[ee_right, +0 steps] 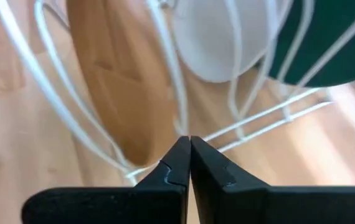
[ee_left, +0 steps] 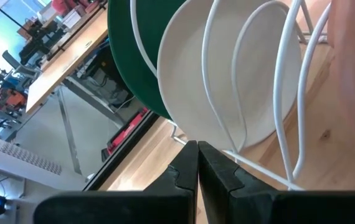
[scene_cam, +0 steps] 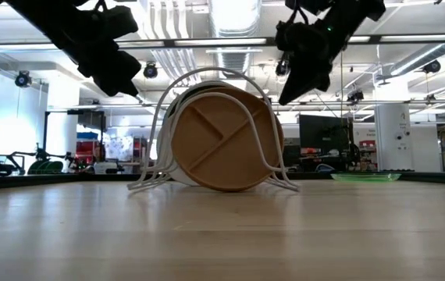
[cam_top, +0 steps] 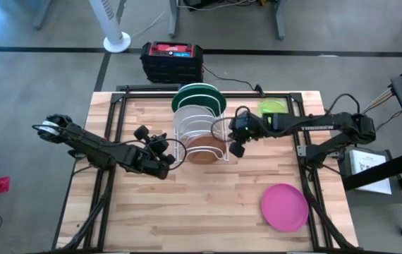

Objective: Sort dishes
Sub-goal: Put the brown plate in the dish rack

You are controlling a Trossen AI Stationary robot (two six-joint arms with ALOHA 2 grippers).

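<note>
A white wire rack (cam_top: 199, 134) stands mid-table. Three plates stand on edge in it: dark green (cam_top: 198, 94) at the far end, white (ee_left: 227, 74) in front of it, brown divided (scene_cam: 222, 140) nearest the front. The lime-green plate (cam_top: 271, 107) lies flat to the rack's far right. The pink plate (cam_top: 284, 207) lies flat at the near right. My left gripper (cam_top: 167, 164) is shut and hovers beside the rack's left side, aimed at the white plate. My right gripper (cam_top: 235, 148) is shut and hangs above the rack's right side, pointing steeply down. Neither holds anything.
A black and red box (cam_top: 172, 60) sits beyond the table's far edge. Bare wood stretches along the near edge and near left (cam_top: 151, 212). The dark table frame (cam_top: 113, 113) shows at the far left corner.
</note>
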